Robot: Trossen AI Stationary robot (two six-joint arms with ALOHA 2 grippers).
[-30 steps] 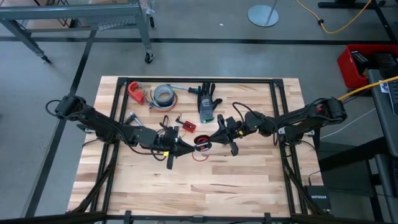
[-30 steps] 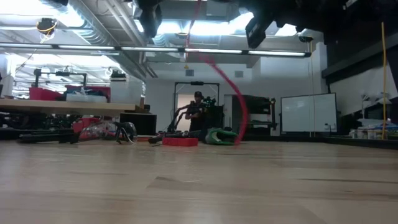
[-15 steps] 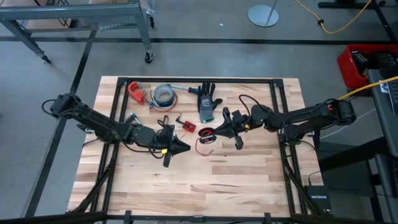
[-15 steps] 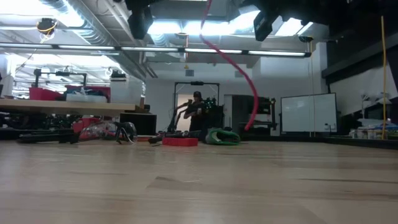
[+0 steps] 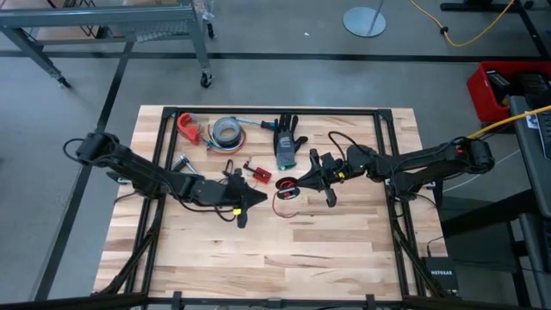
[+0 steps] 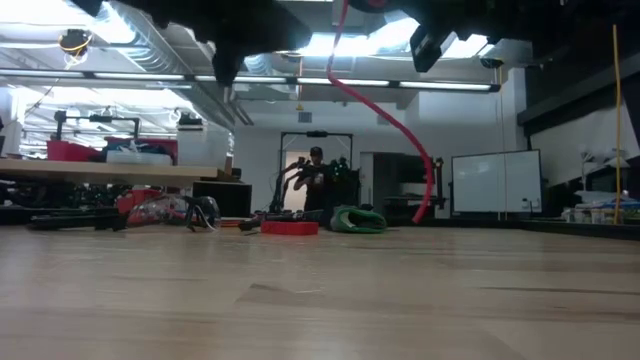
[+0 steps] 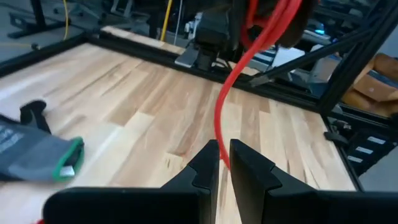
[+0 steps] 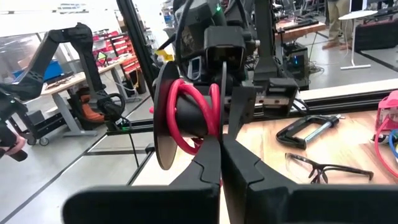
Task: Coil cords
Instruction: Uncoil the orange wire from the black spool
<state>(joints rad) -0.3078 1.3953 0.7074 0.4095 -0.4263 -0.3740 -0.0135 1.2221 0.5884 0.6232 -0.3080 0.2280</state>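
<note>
While 2 pincers [image 5: 256, 200] [image 5: 293, 184] close, 1 red cord [image 6: 385, 108] hangs.

Red cord [image 7: 231, 87]; grey glove [image 7: 37, 152] with green cuff edge; pale striped wooden desk [image 5: 327, 241]; red clamp [image 5: 187, 126].

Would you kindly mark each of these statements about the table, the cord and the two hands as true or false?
1. The right hand is shut on the red cord. True.
2. The glove lies under the left hand. False: it lies at the table's far side, away from that hand.
3. The red cord runs down to the left hand's fingers in the left wrist view. True.
4. The tape roll sits at the near edge of the table. False: it sits at the far edge, beside the red clamp.
5. Both hands rest flat on the wood. False: the low view shows them raised above it.
</note>
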